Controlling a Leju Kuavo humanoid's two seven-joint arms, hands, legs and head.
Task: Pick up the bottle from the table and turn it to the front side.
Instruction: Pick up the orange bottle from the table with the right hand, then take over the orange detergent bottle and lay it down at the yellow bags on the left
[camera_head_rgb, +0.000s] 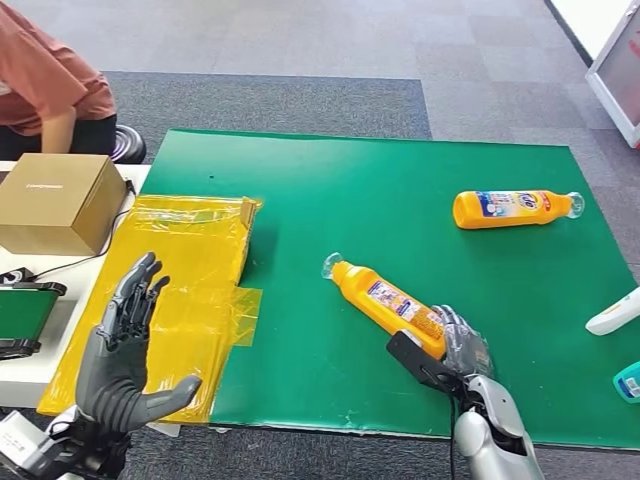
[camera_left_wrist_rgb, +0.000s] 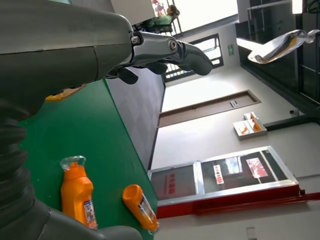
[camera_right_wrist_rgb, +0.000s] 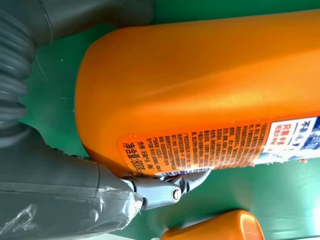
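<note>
- Head view: a desk covered by a green mat (camera_head_rgb: 392, 200) stood on grey carpet. A yellow plastic sheet (camera_head_rgb: 189, 290) lay over the mat's left edge, and a cardboard box (camera_head_rgb: 56, 200) sat on a white side surface beyond it. A person in a rust-coloured shirt (camera_head_rgb: 45, 75) leaned in at the far left.
- Head view: the orange bottle (camera_head_rgb: 381, 300) lay on its side near the front of the mat, clear cap pointing away and to the left. The right hand (camera_head_rgb: 460, 345) was closed around its base end, the bottle resting on the mat.
- Head view: a second orange bottle (camera_head_rgb: 513, 208) lay farther back to the right, well apart from the first.
- Head view: the left hand (camera_head_rgb: 124, 350) was raised over the yellow sheet, fingers spread, holding nothing.
- Left wrist view: both bottles lay on the mat; a wall, a door and red-framed panels showed behind.
- Right wrist view: the held bottle's base and printed label filled most of the frame, with a finger (camera_right_wrist_rgb: 166, 187) pressed against the label edge.
</note>
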